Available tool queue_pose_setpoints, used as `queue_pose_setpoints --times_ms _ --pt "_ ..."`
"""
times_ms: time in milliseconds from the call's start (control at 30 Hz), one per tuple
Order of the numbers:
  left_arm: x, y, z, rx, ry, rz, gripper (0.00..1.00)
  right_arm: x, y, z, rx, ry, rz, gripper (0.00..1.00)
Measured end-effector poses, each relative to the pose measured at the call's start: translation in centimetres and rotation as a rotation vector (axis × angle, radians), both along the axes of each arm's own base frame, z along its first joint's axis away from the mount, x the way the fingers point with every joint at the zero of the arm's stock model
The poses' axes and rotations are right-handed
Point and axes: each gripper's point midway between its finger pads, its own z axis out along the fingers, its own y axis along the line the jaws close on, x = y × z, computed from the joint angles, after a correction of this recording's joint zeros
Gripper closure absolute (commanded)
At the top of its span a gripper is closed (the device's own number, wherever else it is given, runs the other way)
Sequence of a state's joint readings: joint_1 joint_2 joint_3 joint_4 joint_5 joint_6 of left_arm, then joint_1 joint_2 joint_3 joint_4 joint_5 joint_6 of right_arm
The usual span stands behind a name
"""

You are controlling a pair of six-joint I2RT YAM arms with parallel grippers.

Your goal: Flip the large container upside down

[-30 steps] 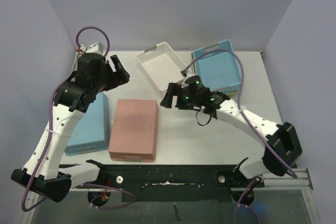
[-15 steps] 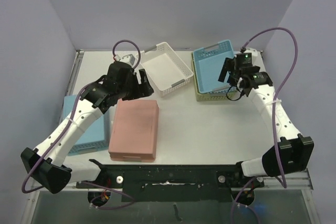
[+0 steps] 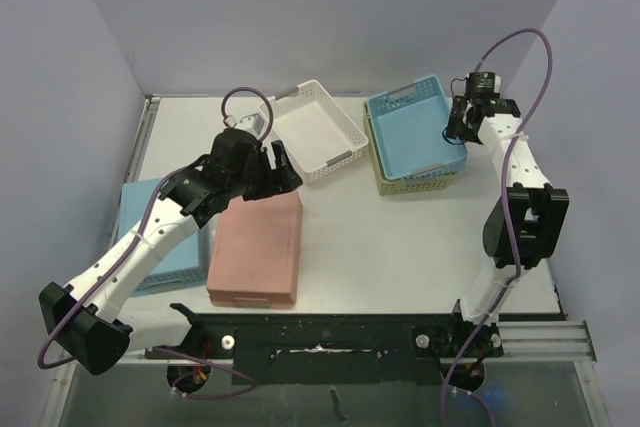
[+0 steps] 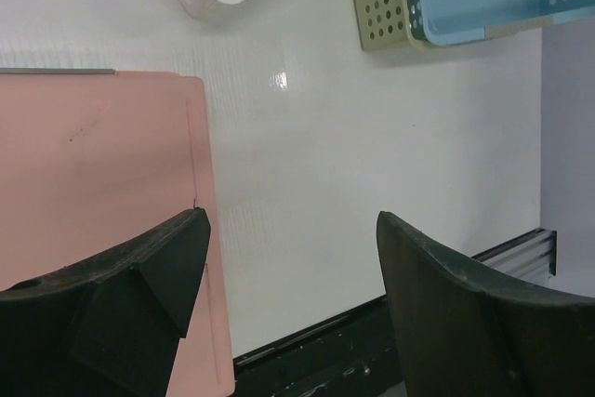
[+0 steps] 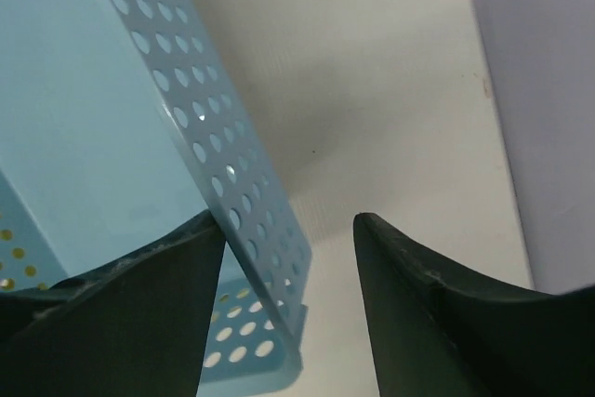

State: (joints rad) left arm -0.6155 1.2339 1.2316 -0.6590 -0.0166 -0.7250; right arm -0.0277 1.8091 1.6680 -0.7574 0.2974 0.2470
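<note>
The large blue container (image 3: 408, 129) is sitting nested in a green basket (image 3: 395, 185). The right gripper (image 3: 458, 133) is straddling its right wall, its 2 fingers parted and not clamping it. Well left of the container, the left gripper (image 3: 272, 169) is hovering wide open and empty over a pink box (image 3: 255, 252).

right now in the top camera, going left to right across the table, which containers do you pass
flat light blue container → pink container → white basket → blue basket
</note>
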Motion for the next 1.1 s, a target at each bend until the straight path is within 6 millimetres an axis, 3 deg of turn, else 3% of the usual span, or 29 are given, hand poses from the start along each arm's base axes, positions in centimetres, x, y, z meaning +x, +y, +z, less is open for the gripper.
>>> queue_pose_setpoints --times_ms 100,233,367,500,600,700,833,967,1100 --pt "0.0 -0.2 0.2 -0.013 -0.011 -0.001 0.28 0.6 0.0 -1.4 0.008 0.038 0.02 0.67" --pt "-0.2 -0.5 0.3 -0.025 -0.013 -0.006 0.28 0.2 0.3 -2.0 0.016 0.072 0.047 0.99" --pt "-0.3 -0.7 0.3 -0.032 -0.009 -0.011 0.28 -0.3 1.4 -1.3 0.019 0.08 0.075 1.0" --pt "-0.4 -1.2 0.4 -0.048 -0.01 -0.027 0.28 -1.5 0.7 1.8 -0.037 0.031 0.038 1.0" --pt "-0.2 -2.0 0.3 -0.059 -0.011 -0.044 0.28 -3.7 0.5 4.8 -0.047 -0.005 0.025 1.0" --pt "0.0 -2.7 -0.4 -0.057 0.002 -0.062 0.28 -6.8 0.1 9.0 -0.06 -0.097 -0.013 1.0" --pt "0.2 -3.3 -1.5 -0.043 0.026 -0.078 0.28 -10.9 1.0 12.8 -0.044 -0.193 -0.031 1.0" --pt "0.2 -3.6 -1.8 -0.043 0.033 -0.096 0.28 -14.7 4.6 13.3 0.025 -0.226 0.04 1.0" --pt "0.4 -3.3 -1.7 -0.033 0.022 -0.105 0.28 -18.3 9.3 11.1 0.194 -0.199 0.174 1.0"
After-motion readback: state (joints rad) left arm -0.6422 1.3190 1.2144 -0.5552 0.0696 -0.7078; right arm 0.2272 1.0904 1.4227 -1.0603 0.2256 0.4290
